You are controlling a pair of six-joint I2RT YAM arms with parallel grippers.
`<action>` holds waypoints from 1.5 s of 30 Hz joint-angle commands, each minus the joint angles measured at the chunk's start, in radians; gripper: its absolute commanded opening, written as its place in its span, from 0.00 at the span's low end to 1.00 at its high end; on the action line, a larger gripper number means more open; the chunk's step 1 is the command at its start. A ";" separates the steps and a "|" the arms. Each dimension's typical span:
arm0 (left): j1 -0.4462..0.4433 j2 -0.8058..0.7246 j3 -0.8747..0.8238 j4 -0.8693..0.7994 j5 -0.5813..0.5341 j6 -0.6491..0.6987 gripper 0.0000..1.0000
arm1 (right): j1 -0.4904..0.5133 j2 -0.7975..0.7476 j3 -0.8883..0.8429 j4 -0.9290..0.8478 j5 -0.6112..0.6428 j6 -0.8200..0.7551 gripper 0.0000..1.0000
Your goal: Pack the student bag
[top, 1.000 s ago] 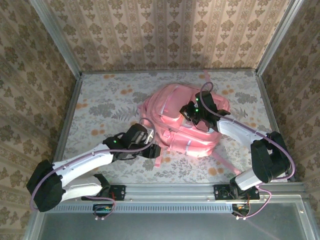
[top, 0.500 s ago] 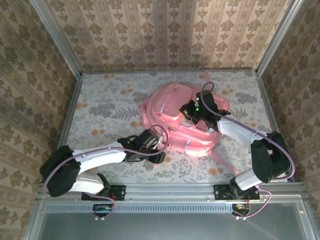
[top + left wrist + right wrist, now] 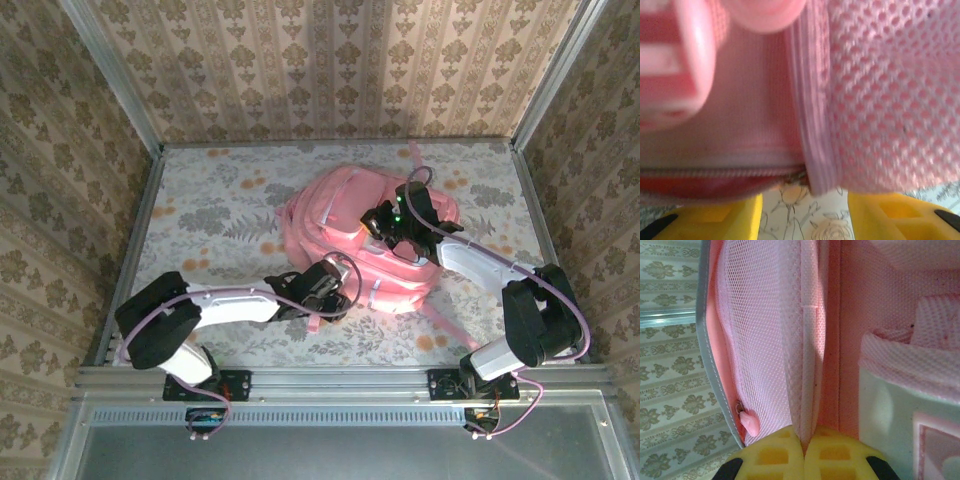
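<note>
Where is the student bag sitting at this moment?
In the top external view the student bag lies on the floral table, right of centre, with the left gripper at its near-left edge and the right gripper on its top.

We see a robot test booth, prob. a lab rig w/ home-style decor: aluminium frame rails [image 3: 340,378], wallpaper-print walls [image 3: 330,70], floral tabletop [image 3: 200,200].
</note>
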 commanded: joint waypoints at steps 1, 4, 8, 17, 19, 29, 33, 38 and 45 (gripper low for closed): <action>-0.008 0.036 0.032 0.052 -0.045 0.018 0.46 | -0.008 -0.030 -0.008 0.100 -0.024 0.045 0.00; -0.012 0.081 0.080 0.029 -0.080 0.026 0.43 | -0.010 -0.025 -0.018 0.120 -0.039 0.059 0.00; -0.014 0.113 0.132 -0.041 -0.169 0.040 0.32 | -0.012 -0.025 -0.022 0.125 -0.055 0.058 0.00; -0.011 0.096 0.118 -0.074 -0.223 0.031 0.04 | -0.027 -0.026 -0.043 0.131 -0.078 0.043 0.00; -0.008 0.087 0.108 -0.085 -0.231 0.029 0.03 | -0.034 -0.031 -0.044 0.126 -0.084 0.035 0.00; 0.024 0.003 0.015 -0.054 -0.174 0.030 0.01 | -0.040 -0.082 0.083 -0.196 0.037 -0.315 0.00; 0.032 -0.011 -0.003 -0.014 -0.108 0.037 0.00 | -0.021 -0.093 0.150 -0.336 0.095 -0.467 0.36; 0.035 -0.027 0.006 0.034 -0.005 0.070 0.00 | 0.041 -0.213 0.205 -0.586 0.406 -0.540 0.64; 0.044 0.023 0.084 0.042 0.080 0.096 0.00 | 0.081 -0.405 0.091 -0.724 0.350 -0.377 0.51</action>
